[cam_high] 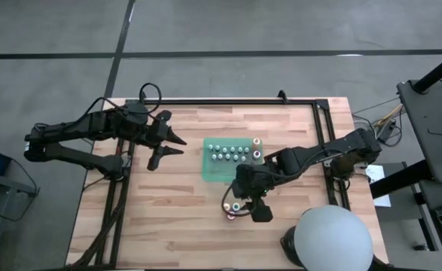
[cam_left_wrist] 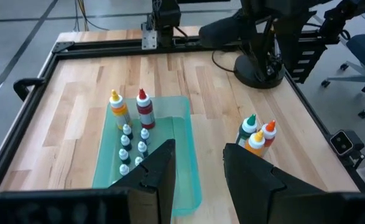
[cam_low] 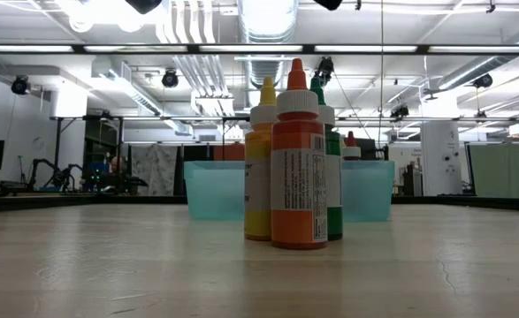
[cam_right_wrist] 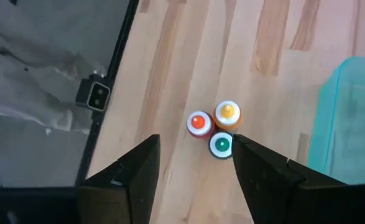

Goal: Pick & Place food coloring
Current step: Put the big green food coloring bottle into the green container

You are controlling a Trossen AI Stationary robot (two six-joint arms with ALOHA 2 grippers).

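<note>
Nearest bottles: three plastic dropper bottles stand bunched and touching on the wooden desk (cam_high: 168, 218), the orange bottle (cam_low: 298, 159) in front, the yellow bottle (cam_low: 261, 163) and the green bottle (cam_low: 330, 177) close behind it.
Right gripper (cam_right_wrist: 194, 163): hangs directly above this cluster, pointing down, fingers spread with nothing between them; the green cap sits nearest the gap.
Left gripper (cam_left_wrist: 198, 171): held above the desk on the left side, near the tray's edge, fingers partly apart and empty, apparently waiting.
Handling: the bottles look light, smooth and slightly squeezable, tall for their bases, so probably easy to tip. Because they touch, closing on one may knock its neighbours.
Where to hold: likely across the white shoulder or upper body just under the pointed cap, with gentle pressure.
Container: a shallow translucent teal tray (cam_left_wrist: 182, 134) lies near the middle of the desk.
Tray contents: a taller yellow-capped bottle (cam_left_wrist: 117, 109) and a red bottle (cam_left_wrist: 145, 109) stand upright at one end; beside them two rows of tiny pale-capped bottles (cam_left_wrist: 132, 146). The other half of the tray looks bare.
Task state: the three clustered bottles stand outside the tray, well apart from it.
</note>
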